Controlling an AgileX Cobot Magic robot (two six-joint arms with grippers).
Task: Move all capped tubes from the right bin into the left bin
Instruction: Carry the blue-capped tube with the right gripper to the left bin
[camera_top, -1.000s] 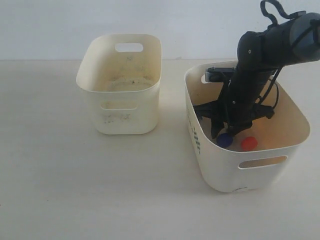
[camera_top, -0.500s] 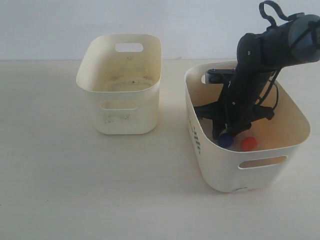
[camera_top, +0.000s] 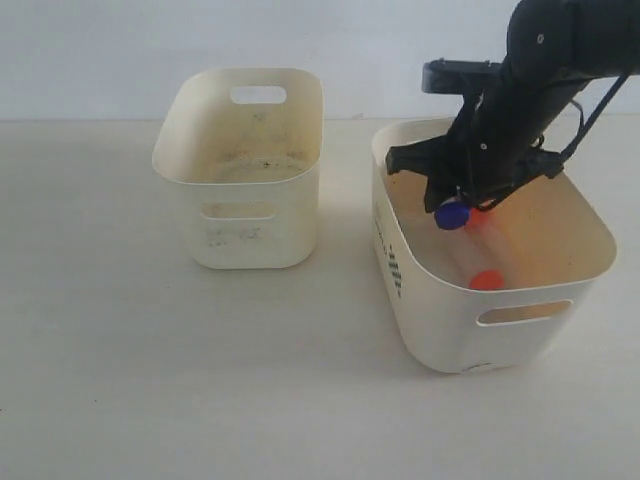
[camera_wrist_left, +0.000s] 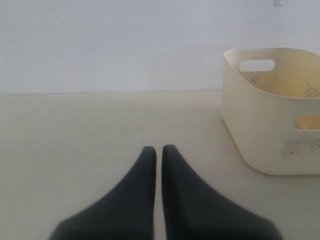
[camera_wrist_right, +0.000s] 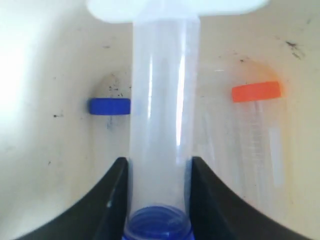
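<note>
Pale tabletop (camera_top: 120, 380), right side: your right gripper (camera_top: 455, 205) grasps a blue-capped tube (camera_wrist_right: 162, 90) over the right bin (camera_top: 440, 325). Your left gripper (camera_wrist_left: 159, 154) is clenched.

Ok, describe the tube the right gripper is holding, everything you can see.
A clear plastic tube, looking empty, with a blue cap. The right gripper clamps its body just past the cap between black fingers. It hangs above the floor of the right bin, near rim height, its far end caught in the bin's handle opening.
</note>
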